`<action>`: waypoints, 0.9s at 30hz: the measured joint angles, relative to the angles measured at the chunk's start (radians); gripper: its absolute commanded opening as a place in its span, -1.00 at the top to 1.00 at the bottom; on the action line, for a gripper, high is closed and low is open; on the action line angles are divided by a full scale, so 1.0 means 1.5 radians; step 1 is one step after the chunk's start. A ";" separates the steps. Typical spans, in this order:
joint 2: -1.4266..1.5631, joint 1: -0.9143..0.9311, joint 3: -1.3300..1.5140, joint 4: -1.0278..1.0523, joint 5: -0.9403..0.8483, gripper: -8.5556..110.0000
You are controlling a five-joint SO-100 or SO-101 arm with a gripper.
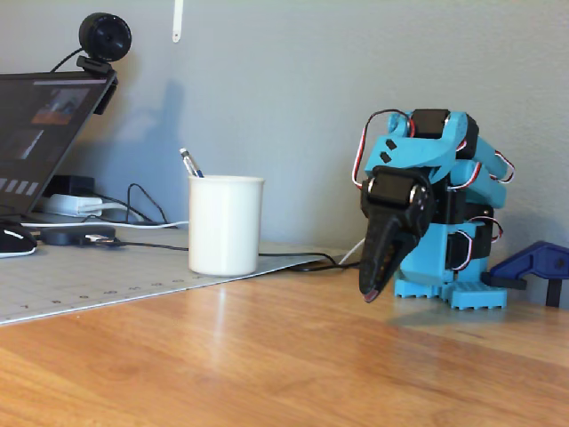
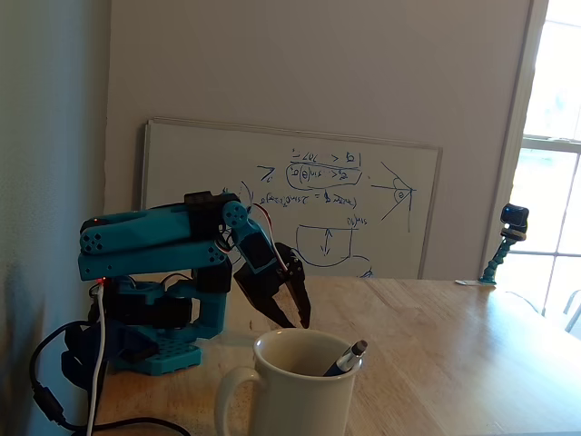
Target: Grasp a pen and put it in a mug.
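Note:
A white mug (image 1: 226,224) stands on the grey cutting mat, left of the arm. A pen (image 1: 191,164) leans inside it, only its tip showing above the rim. In the other fixed view the mug (image 2: 290,400) is at the front with the pen (image 2: 345,358) resting against its rim. The blue arm is folded over its base. My black gripper (image 1: 370,294) hangs tip-down over the wooden table, right of the mug and apart from it. It also shows behind the mug (image 2: 298,322). Its jaws look closed and hold nothing.
A grey cutting mat (image 1: 80,285) covers the table's left part, with cables, a laptop (image 1: 40,133) and a webcam (image 1: 104,37) behind it. A blue clamp (image 1: 533,263) sits right of the arm's base. A whiteboard (image 2: 363,209) leans on the wall.

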 measured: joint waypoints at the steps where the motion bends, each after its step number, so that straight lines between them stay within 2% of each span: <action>1: 0.000 0.000 0.000 0.009 0.000 0.79; 27: 0.000 0.000 0.000 0.030 0.000 0.80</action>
